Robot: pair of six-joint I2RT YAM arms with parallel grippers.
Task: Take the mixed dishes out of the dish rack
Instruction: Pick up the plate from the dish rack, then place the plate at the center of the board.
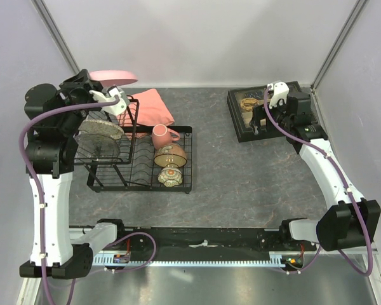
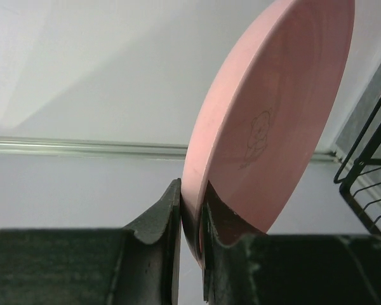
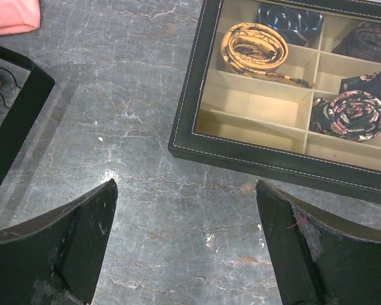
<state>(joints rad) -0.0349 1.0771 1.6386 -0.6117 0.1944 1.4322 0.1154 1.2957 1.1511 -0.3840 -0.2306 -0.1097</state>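
Nearest, the dish rack (image 1: pixel 140 181) holds the grey speckled bowl (image 1: pixel 100 136), the small brown bowl (image 1: pixel 170 154) and the pink mug (image 1: pixel 162 135). Above its far left corner the left gripper (image 2: pixel 190 203) pinches the rim of the large pink plate (image 2: pixel 273 121), which is lifted clear, so I judge this the carry-out step. Next it needs a bare table spot, avoiding the rack's tall basket and the pink cloth (image 1: pixel 153 105) behind. Far right, the right gripper (image 3: pixel 187 235) hangs wide open and empty beside the tray (image 3: pixel 241 152) of rolled ties.

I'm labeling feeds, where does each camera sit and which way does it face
Top external: above, behind the bases, down at table, dish rack; left arm, right arm show.
Left wrist: sideways toward the wall; left gripper shut on pink plate.
Right wrist: down at tray; right gripper open.
Top and left wrist share pink plate.
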